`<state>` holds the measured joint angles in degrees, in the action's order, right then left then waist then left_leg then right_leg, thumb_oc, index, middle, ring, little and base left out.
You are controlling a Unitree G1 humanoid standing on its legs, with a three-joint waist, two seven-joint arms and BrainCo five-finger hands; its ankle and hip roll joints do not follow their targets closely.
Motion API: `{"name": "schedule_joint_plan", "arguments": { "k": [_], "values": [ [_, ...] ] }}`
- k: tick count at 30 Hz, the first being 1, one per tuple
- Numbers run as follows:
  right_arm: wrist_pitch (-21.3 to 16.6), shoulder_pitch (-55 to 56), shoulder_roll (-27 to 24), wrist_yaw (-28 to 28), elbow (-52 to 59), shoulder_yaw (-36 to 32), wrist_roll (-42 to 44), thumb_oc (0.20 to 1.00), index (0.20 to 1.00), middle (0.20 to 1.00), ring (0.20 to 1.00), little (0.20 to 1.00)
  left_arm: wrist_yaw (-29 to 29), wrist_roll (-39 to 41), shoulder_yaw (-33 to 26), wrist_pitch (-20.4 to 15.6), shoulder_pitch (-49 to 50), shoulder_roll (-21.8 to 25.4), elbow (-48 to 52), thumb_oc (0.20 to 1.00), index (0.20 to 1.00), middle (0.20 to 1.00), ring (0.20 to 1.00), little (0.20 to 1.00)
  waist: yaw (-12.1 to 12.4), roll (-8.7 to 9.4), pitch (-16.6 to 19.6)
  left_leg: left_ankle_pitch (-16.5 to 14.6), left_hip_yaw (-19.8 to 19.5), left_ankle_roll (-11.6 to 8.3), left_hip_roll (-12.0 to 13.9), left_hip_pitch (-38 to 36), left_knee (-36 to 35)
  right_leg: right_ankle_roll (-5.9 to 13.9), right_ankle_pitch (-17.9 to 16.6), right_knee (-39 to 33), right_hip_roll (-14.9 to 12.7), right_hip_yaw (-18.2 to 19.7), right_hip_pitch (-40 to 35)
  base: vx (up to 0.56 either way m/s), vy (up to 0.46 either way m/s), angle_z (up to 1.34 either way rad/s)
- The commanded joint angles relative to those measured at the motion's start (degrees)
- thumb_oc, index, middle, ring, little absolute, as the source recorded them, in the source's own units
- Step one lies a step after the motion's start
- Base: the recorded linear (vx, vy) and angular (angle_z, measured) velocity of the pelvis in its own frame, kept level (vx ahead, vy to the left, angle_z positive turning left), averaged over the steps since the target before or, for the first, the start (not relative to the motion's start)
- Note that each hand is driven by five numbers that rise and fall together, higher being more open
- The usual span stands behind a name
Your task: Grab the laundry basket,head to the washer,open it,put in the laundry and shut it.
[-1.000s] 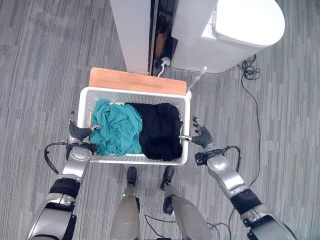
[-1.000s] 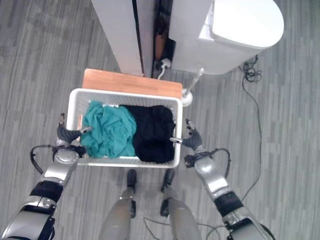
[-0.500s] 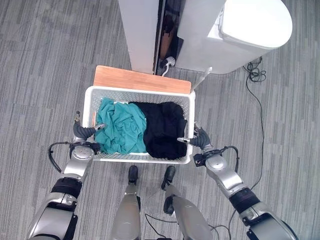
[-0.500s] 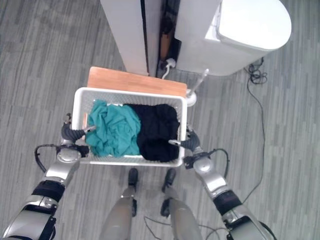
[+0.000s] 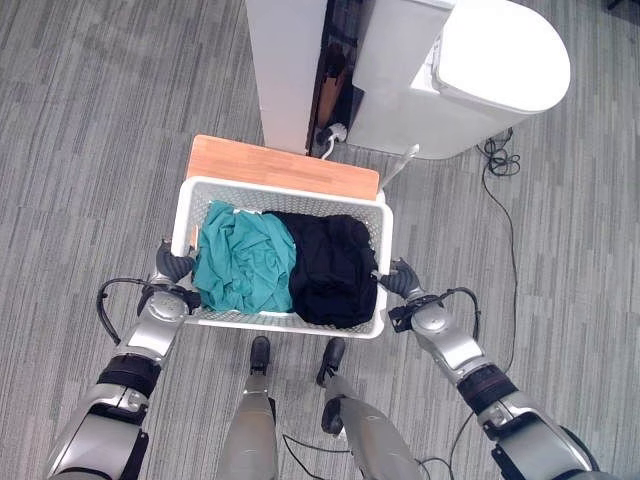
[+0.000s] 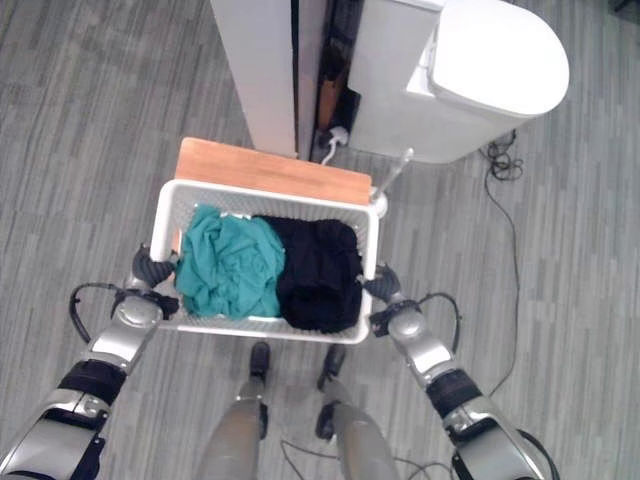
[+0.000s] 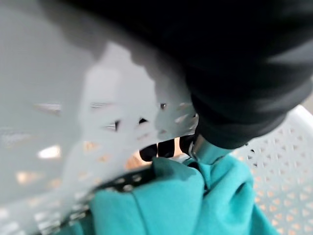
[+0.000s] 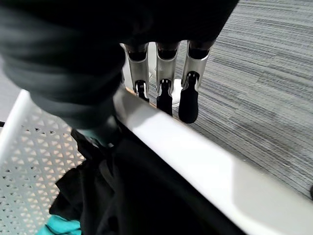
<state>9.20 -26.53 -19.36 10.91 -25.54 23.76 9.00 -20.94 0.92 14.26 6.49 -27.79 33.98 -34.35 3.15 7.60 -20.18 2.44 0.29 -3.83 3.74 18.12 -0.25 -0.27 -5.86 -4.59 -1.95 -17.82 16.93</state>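
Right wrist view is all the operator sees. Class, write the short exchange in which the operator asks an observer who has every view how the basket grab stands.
Operator: My right hand has its fingers outside the laundry basket rim and its thumb inside. Is the left hand on it too?
Observer: Yes. The left hand is at the basket's left wall, thumb inside by the teal cloth, fingers outside.
Operator: Where is the toilet?
Observer: The white toilet stands beyond the basket, ahead and to the robot's right, lid down.
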Motion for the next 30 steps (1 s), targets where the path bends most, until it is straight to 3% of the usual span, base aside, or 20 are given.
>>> {"name": "schedule_joint_plan", "arguments": {
  "k": [1, 12, 20, 30],
  "values": [
    [-1.6, -0.1, 0.8, -0.8, 3.4, -1.1, -3.4, 0.200, 0.200, 0.200, 0.200, 0.200, 3.7, -3.8, 1.7, 0.8, -1.5, 0.9, 0.0, 0.200, 0.200, 0.200, 0.200, 0.200, 0.4, 1.82, -0.2, -3.1, -2.4, 1.68, 0.7, 1.7, 1.9, 7.81, 0.4, 2.4, -6.9, -1.4, -0.2, 0.00, 0.000, 0.00],
    [-2.7, 4.0, 1.8, -0.3, 3.2, -4.0, -3.3, 0.200, 0.200, 0.200, 0.200, 0.200, 5.2, -7.2, 2.4, 0.1, 2.1, 0.0, 5.2, 0.200, 0.200, 0.200, 0.200, 0.200, 0.3, 0.73, 1.4, -4.3, -3.3, 2.60, -0.6, 1.0, 2.3, 7.94, 1.1, 3.1, -7.9, -1.0, -1.2, 0.01, 0.015, 0.00],
    [-3.7, 9.8, 0.9, -1.5, 4.8, -6.9, -1.7, 0.200, 0.200, 0.200, 0.200, 0.200, 6.8, -9.8, 3.1, -1.6, 10.1, -1.8, 9.3, 0.200, 0.200, 0.200, 0.200, 0.200, -0.1, -0.82, 4.4, -6.1, -2.5, 4.36, -2.4, -5.3, 1.7, 8.24, 2.9, 6.4, -8.9, 0.7, -4.7, 0.07, 0.091, 0.00],
    [-4.8, 16.6, -2.7, -3.7, 10.9, -13.1, -0.4, 0.200, 0.200, 0.200, 0.200, 0.200, 11.0, -11.6, 3.7, -4.0, 16.0, -0.7, 17.6, 0.200, 0.200, 0.200, 0.200, 0.200, -1.5, -2.59, 9.1, -7.8, -1.4, 6.12, -3.7, -13.4, 0.7, 9.06, 4.4, 8.4, -8.7, 2.2, -9.8, 0.08, 0.083, -0.12]
  ]
}}
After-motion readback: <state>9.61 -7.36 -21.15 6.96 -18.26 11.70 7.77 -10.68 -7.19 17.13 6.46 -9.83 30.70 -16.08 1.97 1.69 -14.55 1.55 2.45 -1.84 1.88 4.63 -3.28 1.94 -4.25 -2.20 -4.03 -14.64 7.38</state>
